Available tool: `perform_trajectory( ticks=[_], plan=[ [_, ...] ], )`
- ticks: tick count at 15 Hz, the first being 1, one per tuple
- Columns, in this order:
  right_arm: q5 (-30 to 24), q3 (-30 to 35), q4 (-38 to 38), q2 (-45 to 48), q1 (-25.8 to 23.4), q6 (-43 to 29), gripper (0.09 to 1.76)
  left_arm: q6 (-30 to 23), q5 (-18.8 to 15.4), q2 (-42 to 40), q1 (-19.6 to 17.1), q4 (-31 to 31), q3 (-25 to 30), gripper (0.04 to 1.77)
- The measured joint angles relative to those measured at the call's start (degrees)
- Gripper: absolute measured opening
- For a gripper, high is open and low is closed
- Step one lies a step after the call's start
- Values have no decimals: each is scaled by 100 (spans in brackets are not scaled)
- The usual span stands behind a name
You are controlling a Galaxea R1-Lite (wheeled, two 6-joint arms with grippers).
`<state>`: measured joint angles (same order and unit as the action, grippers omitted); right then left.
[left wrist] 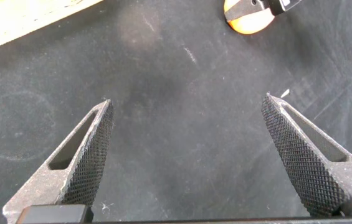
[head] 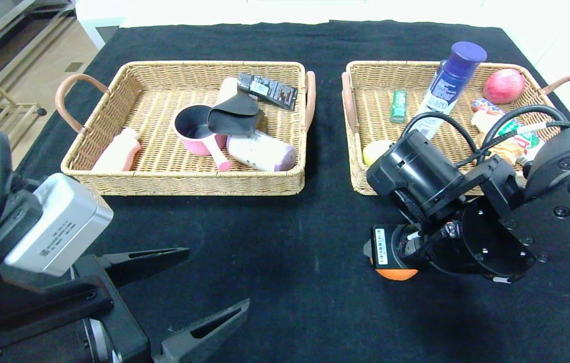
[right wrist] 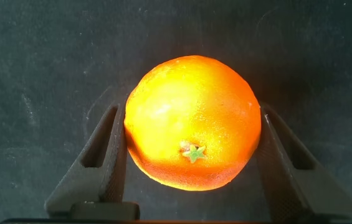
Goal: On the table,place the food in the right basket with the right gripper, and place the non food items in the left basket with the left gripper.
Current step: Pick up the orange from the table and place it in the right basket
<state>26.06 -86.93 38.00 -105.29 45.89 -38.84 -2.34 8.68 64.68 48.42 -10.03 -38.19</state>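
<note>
**Orange clamped, ready to lift**

The orange (right wrist: 192, 121) sits on the black bench (head: 285, 262), just in front of the right basket (head: 360, 151). The right gripper (right wrist: 191, 155) has its fingers (right wrist: 104, 162) pressed on both flanks. Lift straight up, clear the wicker rim, then release inside. The left gripper (left wrist: 188, 155) hangs spread wide, empty.

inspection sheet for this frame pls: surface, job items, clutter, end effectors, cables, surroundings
Surface: table under black cloth.
Job's things: orange on cloth; left basket holds pink saucepan, black pouch, white canister; right basket holds blue-capped bottle.
Clutter: pink bottle, dark packet, red apple, green pack in the baskets.
End effectors: right gripper closed on orange; left gripper open, empty, near front edge.
Cables: black loops on right arm.
Surroundings: wood floor at left.
</note>
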Motion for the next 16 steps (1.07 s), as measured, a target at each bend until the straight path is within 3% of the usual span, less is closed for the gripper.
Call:
perform_trajectory(
  ticks=[10,16],
  plan=[
    [39,2,20,424,80,74,121,9,-161,-126,0,-7,5,172],
    [224,-35,128,898,37,572,121,11,-163,-151,2,-2,5,172]
  ],
)
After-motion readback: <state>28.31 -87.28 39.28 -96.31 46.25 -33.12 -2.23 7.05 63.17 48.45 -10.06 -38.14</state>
